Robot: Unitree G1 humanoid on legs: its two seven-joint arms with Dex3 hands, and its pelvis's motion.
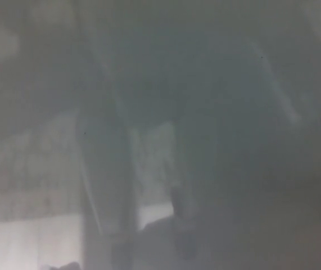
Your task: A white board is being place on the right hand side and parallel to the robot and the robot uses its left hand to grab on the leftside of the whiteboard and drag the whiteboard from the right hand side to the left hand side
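Your head view is heavily fogged and blurred. At near left you get a pale band (31,239); at centre, dark upright shapes (107,180) with a light patch between them. You can't tell where the whiteboard is. No hand is identifiable, so the fingers can't be judged.

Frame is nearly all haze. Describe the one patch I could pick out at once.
Most of the head view is dull grey-green blur; no whiteboard or hand can be made out. Along the bottom edge at the left lies a pale whitish band, cut off on its right by a dark upright streak. It is the brightest large area.
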